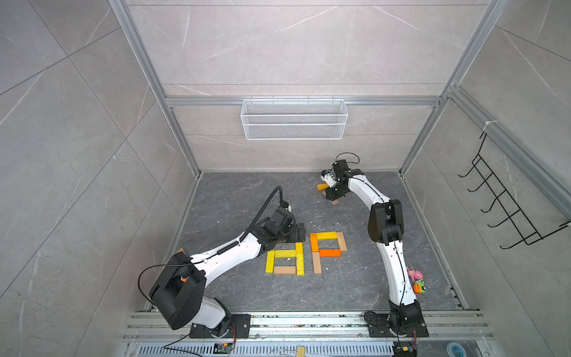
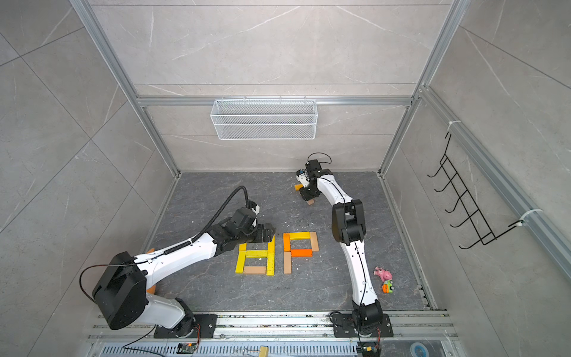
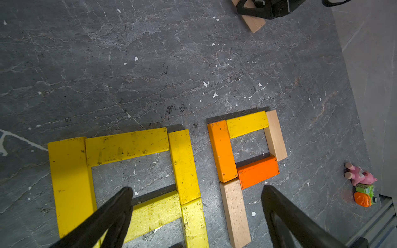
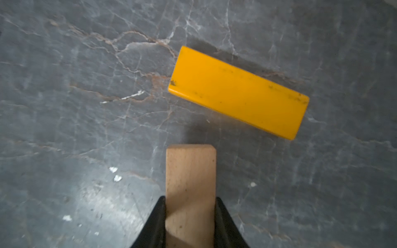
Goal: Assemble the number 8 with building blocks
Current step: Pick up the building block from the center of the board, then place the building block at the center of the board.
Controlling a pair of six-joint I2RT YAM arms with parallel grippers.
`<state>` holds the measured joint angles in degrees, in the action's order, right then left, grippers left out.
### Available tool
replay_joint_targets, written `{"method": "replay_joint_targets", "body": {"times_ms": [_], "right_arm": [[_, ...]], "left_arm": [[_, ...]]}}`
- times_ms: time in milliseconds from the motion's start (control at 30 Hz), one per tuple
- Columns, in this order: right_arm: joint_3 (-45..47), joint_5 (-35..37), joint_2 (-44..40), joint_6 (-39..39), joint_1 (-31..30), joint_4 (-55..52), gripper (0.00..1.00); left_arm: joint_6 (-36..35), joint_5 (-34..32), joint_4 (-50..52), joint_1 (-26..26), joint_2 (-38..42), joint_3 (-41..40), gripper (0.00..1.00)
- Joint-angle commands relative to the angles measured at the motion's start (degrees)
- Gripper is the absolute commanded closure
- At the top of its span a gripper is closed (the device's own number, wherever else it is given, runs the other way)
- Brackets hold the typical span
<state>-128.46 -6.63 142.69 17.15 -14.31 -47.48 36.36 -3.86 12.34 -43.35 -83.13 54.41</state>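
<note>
My right gripper [image 4: 190,201] is shut on a tan building block [image 4: 190,171], its black fingers pressed on both long sides; in both top views it sits at the far side of the table [image 1: 331,196]. A yellow-orange block [image 4: 238,92] lies flat just beyond it. Near the middle, yellow bars with a tan bottom bar form a complete figure [image 1: 285,262] 8. Beside it stands a P-like shape of orange, yellow and tan bars [image 1: 327,247]. My left gripper [image 3: 196,190] hangs open over the yellow figure's top, holding nothing.
A pink plush toy [image 1: 414,273] and a small green-orange toy car [image 1: 419,286] lie by the right arm's base. A white wire basket [image 1: 293,119] hangs on the back wall. A black hook rack [image 1: 506,201] is on the right wall.
</note>
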Motion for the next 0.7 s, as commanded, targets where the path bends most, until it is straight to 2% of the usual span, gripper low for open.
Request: {"method": "replay_joint_targets", "body": {"times_ms": [0, 267, 533, 667], "right_arm": [[2.12, 0.14, -7.81, -2.56, -0.1, -1.47, 0.7], [14.7, 2.24, -21.65, -7.3, -2.22, 0.39, 0.7], [42.7, 7.67, -44.18, -16.14, -7.03, 10.16, 0.7], [55.67, 11.24, -54.23, -21.15, -10.4, 12.8, 0.7]], "left_arm": [[0.29, 1.18, -0.39, 0.34, 2.25, -0.08, 0.04], [0.21, 1.9, -1.78, 0.23, 4.15, -0.63, 0.04], [-0.81, 3.95, -3.64, 0.23, 6.07, -2.01, 0.04], [-5.28, 9.18, -5.73, 0.22, 8.14, -3.66, 0.03]]}}
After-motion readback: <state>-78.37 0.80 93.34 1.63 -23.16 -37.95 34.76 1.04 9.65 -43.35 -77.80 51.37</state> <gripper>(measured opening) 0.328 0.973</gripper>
